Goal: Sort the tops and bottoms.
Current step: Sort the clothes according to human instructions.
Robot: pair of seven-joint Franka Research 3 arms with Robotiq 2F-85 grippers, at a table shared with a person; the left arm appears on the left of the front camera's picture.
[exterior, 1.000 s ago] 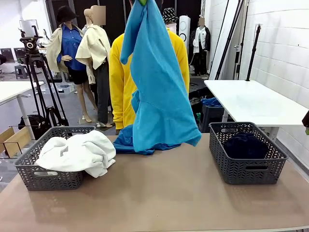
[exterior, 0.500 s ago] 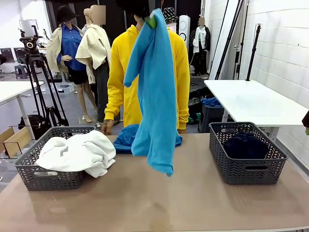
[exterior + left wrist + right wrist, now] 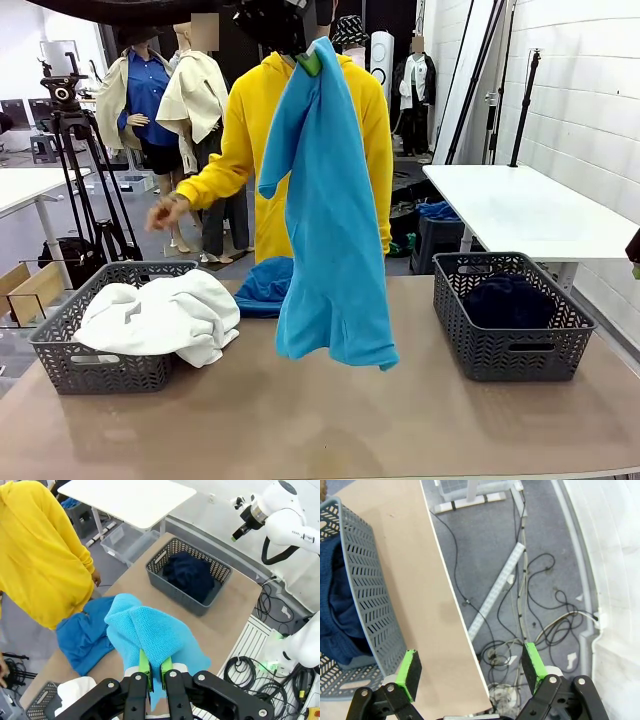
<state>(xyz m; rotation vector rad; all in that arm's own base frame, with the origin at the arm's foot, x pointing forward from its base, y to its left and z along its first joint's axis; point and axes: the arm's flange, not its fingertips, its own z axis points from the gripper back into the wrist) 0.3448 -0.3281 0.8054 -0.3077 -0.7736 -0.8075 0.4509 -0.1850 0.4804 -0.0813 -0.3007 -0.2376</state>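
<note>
My left gripper (image 3: 309,62) is high above the table's middle, shut on a bright blue top (image 3: 331,220) that hangs free of the table. The left wrist view looks down past the left gripper (image 3: 155,668) pinching this blue top (image 3: 150,632). A second blue top (image 3: 264,285) lies bunched at the table's far edge. The white top (image 3: 160,314) fills the left basket (image 3: 95,371). The dark navy bottoms (image 3: 509,300) lie in the right basket (image 3: 512,352). My right gripper (image 3: 471,664) is open with nothing between its fingers, beyond the table's right edge, beside that basket (image 3: 367,595).
A person in a yellow hoodie (image 3: 250,130) stands at the far side, one hand (image 3: 164,212) raised to the left above the table. The front half of the brown table (image 3: 320,420) is bare. Cables (image 3: 520,605) run across the floor on the right.
The left gripper has come down a little into view, and the blue top still hangs clear of the table. The person's hand has risen from the table to the left.
</note>
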